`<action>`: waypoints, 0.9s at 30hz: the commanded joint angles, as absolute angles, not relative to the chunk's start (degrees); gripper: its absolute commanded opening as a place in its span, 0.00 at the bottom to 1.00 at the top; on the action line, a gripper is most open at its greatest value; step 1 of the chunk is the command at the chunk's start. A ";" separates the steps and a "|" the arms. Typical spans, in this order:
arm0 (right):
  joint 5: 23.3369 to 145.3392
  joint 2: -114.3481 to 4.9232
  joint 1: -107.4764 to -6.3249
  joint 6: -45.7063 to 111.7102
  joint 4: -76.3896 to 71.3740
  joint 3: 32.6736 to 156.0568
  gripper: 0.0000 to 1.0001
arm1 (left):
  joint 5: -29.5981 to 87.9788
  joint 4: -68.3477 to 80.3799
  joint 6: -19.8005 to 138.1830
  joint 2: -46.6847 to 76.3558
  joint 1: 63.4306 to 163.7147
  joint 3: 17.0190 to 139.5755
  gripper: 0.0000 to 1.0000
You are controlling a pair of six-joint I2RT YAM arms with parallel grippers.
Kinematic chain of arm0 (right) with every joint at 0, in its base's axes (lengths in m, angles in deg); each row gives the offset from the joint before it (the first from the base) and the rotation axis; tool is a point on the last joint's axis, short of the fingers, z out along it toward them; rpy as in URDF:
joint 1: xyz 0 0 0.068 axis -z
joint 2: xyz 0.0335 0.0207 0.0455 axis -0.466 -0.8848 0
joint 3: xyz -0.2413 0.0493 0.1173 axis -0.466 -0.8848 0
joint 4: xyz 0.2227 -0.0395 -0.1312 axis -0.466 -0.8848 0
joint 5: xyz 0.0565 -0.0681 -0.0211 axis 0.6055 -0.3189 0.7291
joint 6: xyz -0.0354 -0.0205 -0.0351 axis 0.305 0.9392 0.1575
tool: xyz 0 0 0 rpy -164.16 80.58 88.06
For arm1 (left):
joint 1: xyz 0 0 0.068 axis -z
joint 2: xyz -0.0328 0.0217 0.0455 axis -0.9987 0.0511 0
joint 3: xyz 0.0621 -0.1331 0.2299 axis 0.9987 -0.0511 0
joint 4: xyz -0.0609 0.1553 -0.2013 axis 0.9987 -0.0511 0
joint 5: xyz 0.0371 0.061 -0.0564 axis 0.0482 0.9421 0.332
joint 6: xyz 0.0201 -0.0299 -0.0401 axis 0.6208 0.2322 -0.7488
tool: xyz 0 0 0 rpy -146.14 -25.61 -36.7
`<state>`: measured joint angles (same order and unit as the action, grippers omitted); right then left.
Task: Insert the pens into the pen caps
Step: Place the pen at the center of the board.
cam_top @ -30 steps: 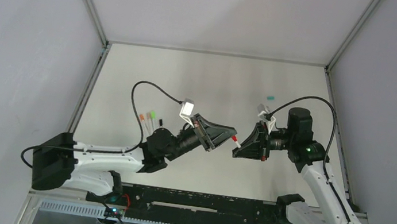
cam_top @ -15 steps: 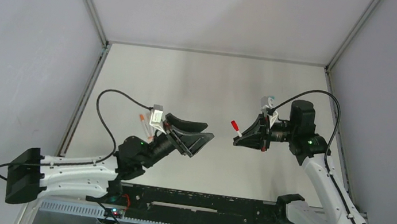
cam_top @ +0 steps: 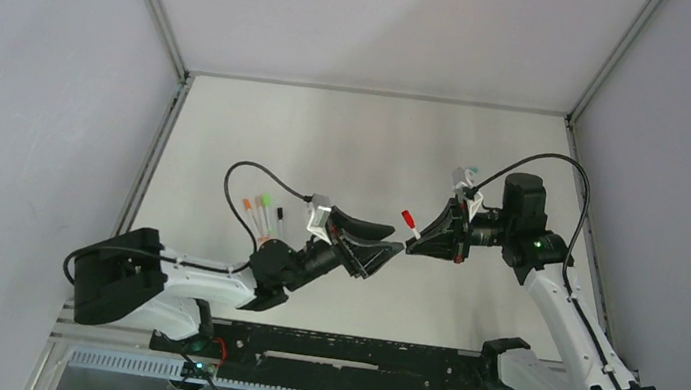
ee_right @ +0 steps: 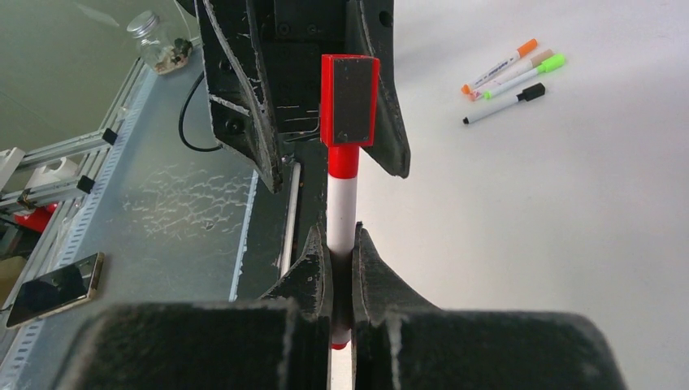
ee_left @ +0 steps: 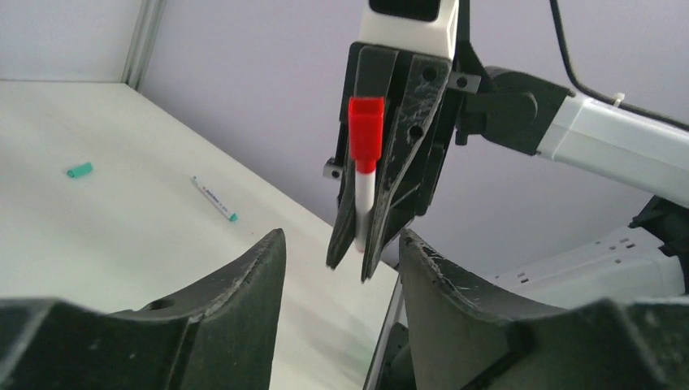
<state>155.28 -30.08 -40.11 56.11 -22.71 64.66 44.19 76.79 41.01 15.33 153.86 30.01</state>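
The right gripper (ee_right: 341, 248) is clenched on the white barrel of the red pen (ee_right: 342, 195), whose red cap (ee_right: 349, 97) sticks out past the fingertips. The left gripper (ee_left: 341, 240) faces it in mid-air with its jaws spread. The cap is lined up with their gap and untouched.

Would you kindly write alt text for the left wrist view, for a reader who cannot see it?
The right gripper holds a white pen with a red cap upright, framed between the dark fingers of the open left gripper. On the white table behind lie a teal cap and, apart from it, a teal-tipped pen.
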 commanded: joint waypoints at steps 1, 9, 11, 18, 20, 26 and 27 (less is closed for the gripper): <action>156.93 -30.38 -39.81 57.28 -22.48 66.80 0.00 | 42.53 84.55 42.44 18.60 153.78 35.59 0.55; 157.08 -30.41 -39.77 57.17 -22.39 66.81 0.00 | 40.95 84.72 41.16 23.13 153.78 39.66 0.40; 157.07 -30.25 -39.81 57.13 -22.39 66.80 0.00 | 40.79 84.70 40.86 23.80 153.78 40.10 0.36; 157.23 -30.39 -39.81 57.13 -22.48 66.81 0.00 | 40.51 84.69 39.93 25.41 153.78 41.25 0.05; 157.27 -30.39 -39.75 57.17 -22.48 66.81 0.00 | 40.36 84.70 39.71 25.55 153.78 41.37 0.00; 157.10 -30.39 -39.81 57.20 -22.67 66.81 0.12 | 41.02 84.70 39.84 24.87 153.70 40.16 0.00; 156.96 -30.34 -39.81 57.49 -22.85 66.81 0.23 | 41.30 84.72 39.87 24.55 153.69 39.67 0.00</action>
